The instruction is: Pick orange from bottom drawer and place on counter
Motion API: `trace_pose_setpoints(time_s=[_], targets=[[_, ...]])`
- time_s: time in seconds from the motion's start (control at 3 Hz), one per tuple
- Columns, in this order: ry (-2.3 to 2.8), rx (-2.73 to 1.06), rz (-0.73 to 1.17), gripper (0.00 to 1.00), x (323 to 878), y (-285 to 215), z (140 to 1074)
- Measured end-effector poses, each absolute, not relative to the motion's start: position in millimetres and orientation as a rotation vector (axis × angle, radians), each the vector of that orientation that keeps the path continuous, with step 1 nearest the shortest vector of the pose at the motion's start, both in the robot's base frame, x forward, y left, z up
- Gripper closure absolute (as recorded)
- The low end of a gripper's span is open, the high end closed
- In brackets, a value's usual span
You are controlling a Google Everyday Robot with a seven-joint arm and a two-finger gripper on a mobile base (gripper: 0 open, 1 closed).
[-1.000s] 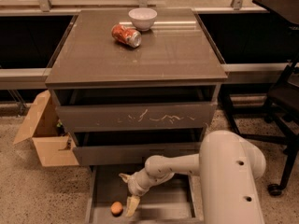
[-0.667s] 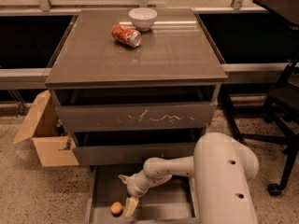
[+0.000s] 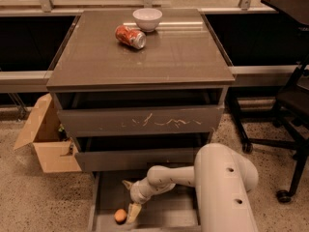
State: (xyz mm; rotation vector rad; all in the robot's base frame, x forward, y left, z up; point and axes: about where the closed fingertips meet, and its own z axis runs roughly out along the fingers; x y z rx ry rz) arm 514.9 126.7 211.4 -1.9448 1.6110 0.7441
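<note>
- The orange (image 3: 120, 215) lies on the floor of the open bottom drawer (image 3: 166, 215), near its front left part. It has not shifted over the last second.
- The tool (image 3: 133, 211) sits just right of the orange, pointing down into the drawer. It has crept slightly closer to the orange than a second ago.
- The tool is open, but I cannot tell whether it touches the orange. The fruit shows whole beside it, so I judge it is not yet gripped.
- The pale arm (image 3: 169, 177), up and right of the orange, has its bulky rear part swung a little leftward.
- My reading: the reach is closing in and the grasp is still to come. The lift to the worktop (image 3: 183, 62), far above the orange, is not started.
- Above the orange is the white-scratched drawer front (image 3: 145, 121).
- Higher still, on the worktop, are a crushed red can (image 3: 130, 36) and a white bowl (image 3: 147, 19).
- The can carries pale markings, but no brand or word is readable, and no other writing shows anywhere.
</note>
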Motion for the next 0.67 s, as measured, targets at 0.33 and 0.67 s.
trace_pose_setpoints(time_s=[0.33,0.67], targets=[[1.599,-1.915,0.750,0.00,526,130,194],[1.563,-1.907,0.776,0.00,537,147,163]])
